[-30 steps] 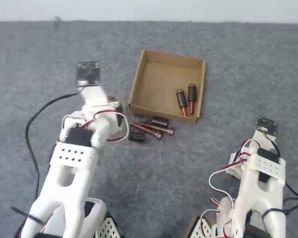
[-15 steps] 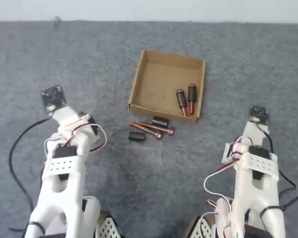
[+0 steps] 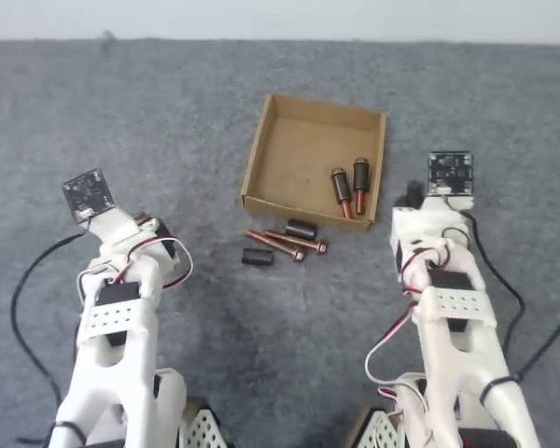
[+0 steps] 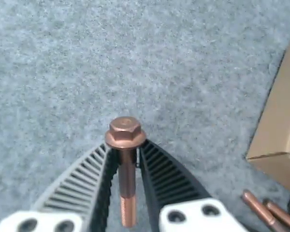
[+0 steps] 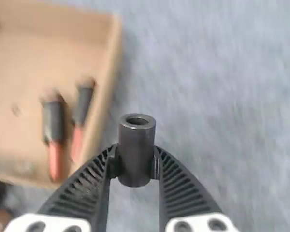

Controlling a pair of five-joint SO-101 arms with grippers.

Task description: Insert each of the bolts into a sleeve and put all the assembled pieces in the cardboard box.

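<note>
Since the earlier frames the left arm [image 3: 121, 303] is drawn back toward the lower left, and the right arm [image 3: 451, 303] is brought up beside the right wall of the cardboard box [image 3: 303, 149]. A bolt [image 4: 127, 174] is clamped in the left jaws, head outward. A sleeve [image 5: 136, 150] is gripped upright in the right jaws. Open carpet [image 3: 504, 112] is left at upper right and upper left. Two assembled pieces [image 3: 350, 189] are laid in the box's lower right corner. Two loose bolts [image 3: 285, 243] and two spare sleeves [image 3: 301, 228] are laid just below its front wall. In the left wrist view the box is cut off by the right edge.
</note>
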